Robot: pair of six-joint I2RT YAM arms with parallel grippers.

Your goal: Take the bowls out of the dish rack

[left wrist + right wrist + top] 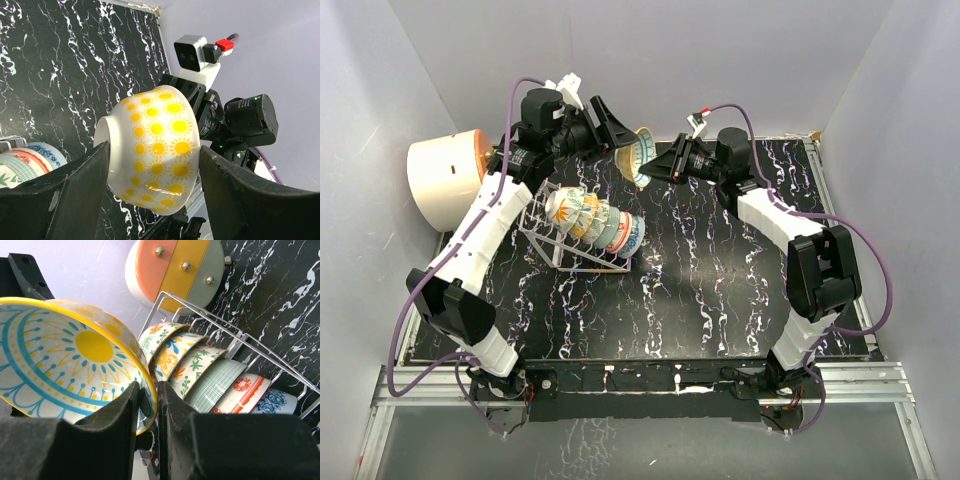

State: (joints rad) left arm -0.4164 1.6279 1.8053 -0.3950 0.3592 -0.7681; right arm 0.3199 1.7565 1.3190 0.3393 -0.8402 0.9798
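Note:
A yellow sun-patterned bowl [638, 155] hangs in the air behind the dish rack [556, 262], between both arms. My left gripper [620, 135] is shut across the bowl's body [155, 150], one finger on each side. My right gripper [656, 164] is shut on the same bowl's rim [75, 355], one finger inside and one outside. Several more patterned bowls [595, 222] stand on edge in a row in the silver wire rack [225, 327], also seen in the right wrist view [200, 367].
A large cream-and-orange cylinder [445, 180] lies at the back left, just left of the rack, its end cap visible [175, 270]. The black marbled table [720, 290] stretches right and forward of the rack. White walls enclose the table.

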